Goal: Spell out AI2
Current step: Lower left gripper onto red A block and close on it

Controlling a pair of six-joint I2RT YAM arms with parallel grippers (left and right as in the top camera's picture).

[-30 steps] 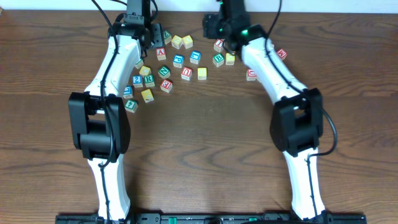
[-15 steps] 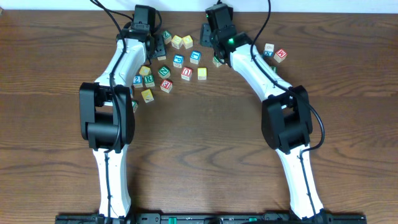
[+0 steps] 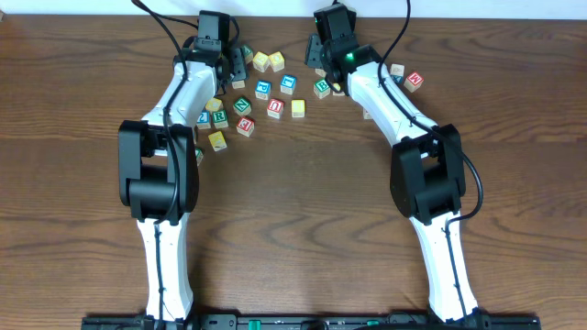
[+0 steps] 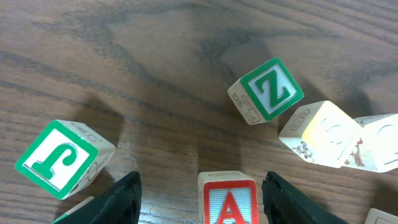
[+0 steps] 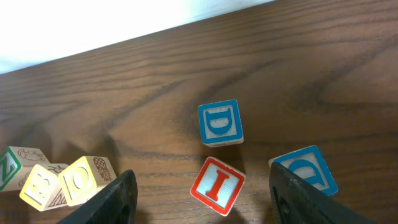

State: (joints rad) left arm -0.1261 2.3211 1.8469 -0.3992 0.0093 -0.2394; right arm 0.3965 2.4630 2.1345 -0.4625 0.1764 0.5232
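In the left wrist view the red A block stands on the table between the two fingers of my open left gripper, touching neither. In the right wrist view the red I block lies rotated between the fingers of my open right gripper, with gaps on both sides. Overhead, the left gripper and right gripper are both at the far end of the block cluster. A blue block with a 2 lies beside the left arm, partly hidden by it.
Near the A block are a green Z block, a green J block and pale blocks. Near the I block are two blue blocks and yellow blocks. The table's far edge is close.
The left gripper moved down toward the A block. The right gripper swung left, then came back a little to the right.
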